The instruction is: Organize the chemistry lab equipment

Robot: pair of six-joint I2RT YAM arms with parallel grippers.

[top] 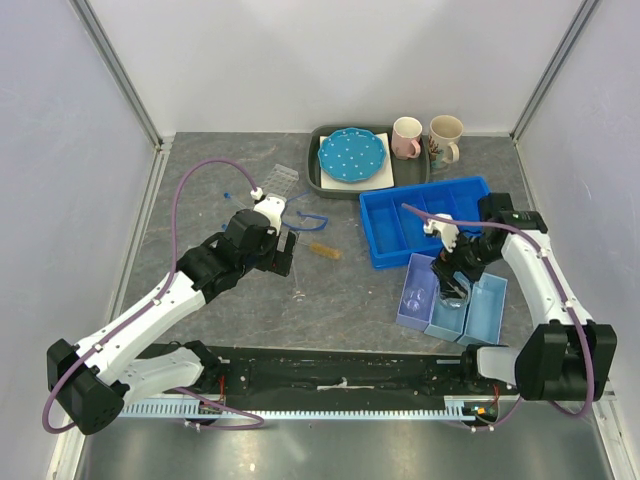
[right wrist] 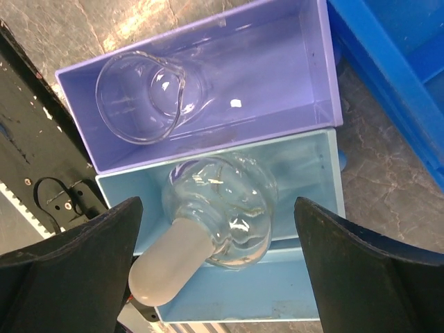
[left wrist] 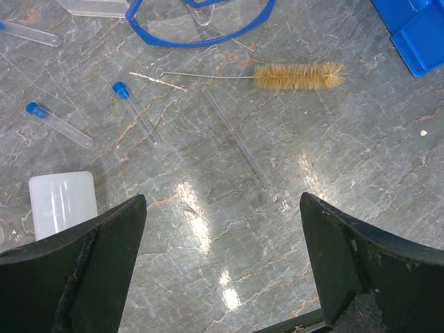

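Round clear-glass flask (right wrist: 232, 182), frosted neck, lying in pale-blue plastic bin (right wrist: 309, 149); right gripper (right wrist: 216, 205) and left gripper (left wrist: 222, 198) spread wide, empty.

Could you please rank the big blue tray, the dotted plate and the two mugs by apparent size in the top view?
1. big blue tray
2. dotted plate
3. pink mug and beige mug: these look about alike, so they are left unranked.

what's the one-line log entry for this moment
left gripper: open, near glass rod | right gripper: open, over round flask in light-blue bin | beaker: in lavender bin
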